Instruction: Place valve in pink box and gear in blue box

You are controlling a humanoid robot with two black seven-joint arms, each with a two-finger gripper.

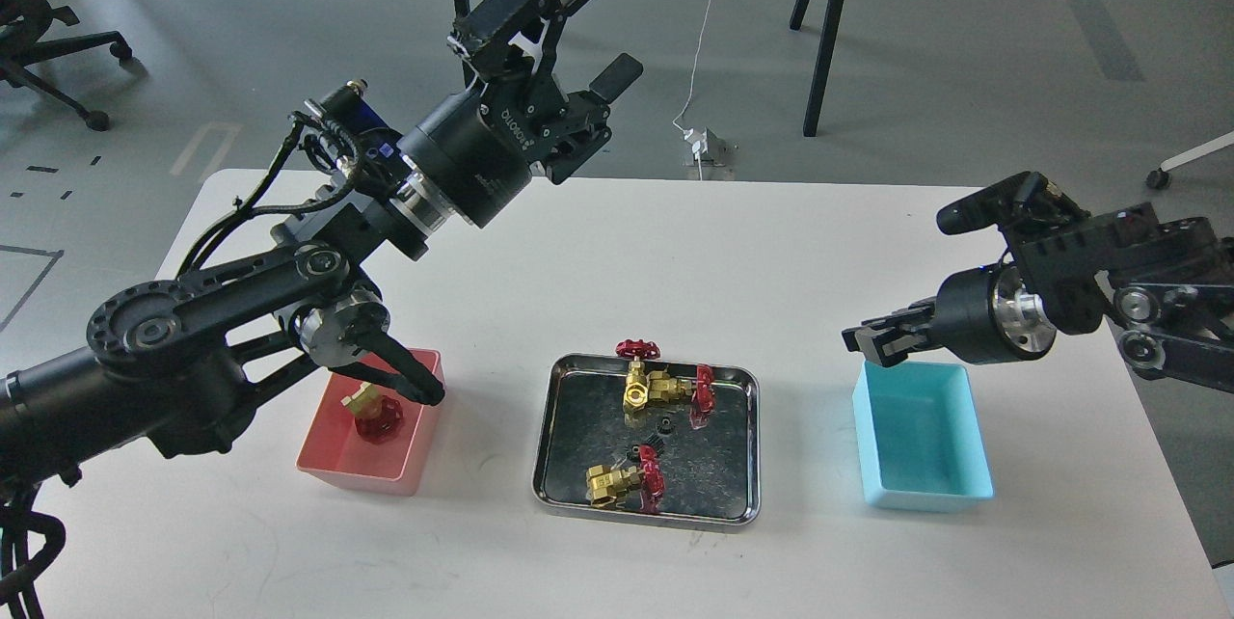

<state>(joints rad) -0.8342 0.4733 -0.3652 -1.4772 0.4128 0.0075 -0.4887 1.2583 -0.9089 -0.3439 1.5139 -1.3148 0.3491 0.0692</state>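
A pink box (359,475) at the front left holds one valve (372,413). More valves (652,387) (617,482) and tiny black gears (665,424) (644,450) lie in a steel tray (548,426) at the centre. The blue box (925,496) stands at the right; no gear shows inside it. My right gripper (868,339) points left just above the blue box's far left corner, its fingers closed together on a small dark piece that looks like a gear. My left gripper (600,27) is open and empty, raised high over the table's far edge.
A lower link of my left arm (405,378) hangs over the pink box's far right corner. Black stand legs (827,31) and cables lie on the floor beyond the white table (675,243).
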